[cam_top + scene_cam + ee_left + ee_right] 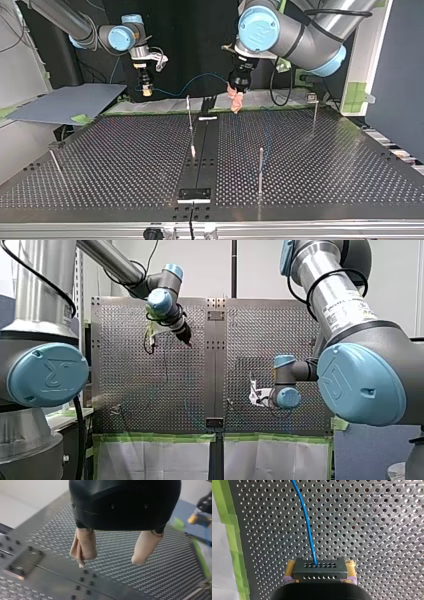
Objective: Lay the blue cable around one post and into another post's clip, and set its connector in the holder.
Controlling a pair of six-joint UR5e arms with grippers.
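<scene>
A silver perforated metal table (125, 390) filled the middle of the front view. Its near edge was bound with a strip of bright green tape (155, 437), which bordered white paper sheets (150, 460). Behind it stood a plain pale wall (205, 270) crossed by a thin dark upright pole (233, 267). In the top view a black backdrop (195, 40) closed the far side and a flat grey-blue board (65, 102) lay at the left. A dark slate panel (395, 75) stood at the right beside a white frame (371, 45).
</scene>
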